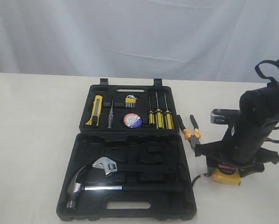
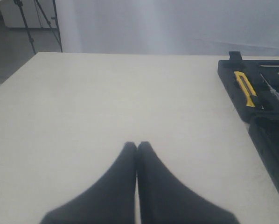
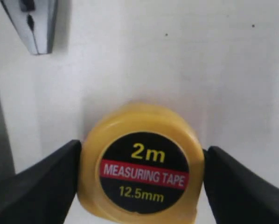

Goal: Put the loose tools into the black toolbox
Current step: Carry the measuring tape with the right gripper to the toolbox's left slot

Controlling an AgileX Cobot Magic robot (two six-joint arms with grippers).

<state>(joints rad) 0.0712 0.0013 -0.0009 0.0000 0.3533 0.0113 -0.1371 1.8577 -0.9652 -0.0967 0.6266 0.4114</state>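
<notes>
Yellow tape measure [image 3: 142,175] flat near the tabletop's [image 1: 32,140] right edge, between the right gripper's [image 3: 142,154] wide-set fingers [image 3: 46,186].
Might squirt or twist loose from its rounded sides if pinched off-centre; cannot tell whether gripped or merely touched. Largely hidden under the right arm [image 1: 254,121] in the exterior view; pliers [image 3: 37,28] cropped to the tip in the right wrist view.

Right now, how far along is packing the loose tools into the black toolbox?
Done: the utility knife and tape roll sit in recesses in the far half of the toolbox. In hand: the right tool straddles the tape measure on the table; a firm grip isn't clear. Remaining: that tape measure and the pliers lying beside the case.
</notes>
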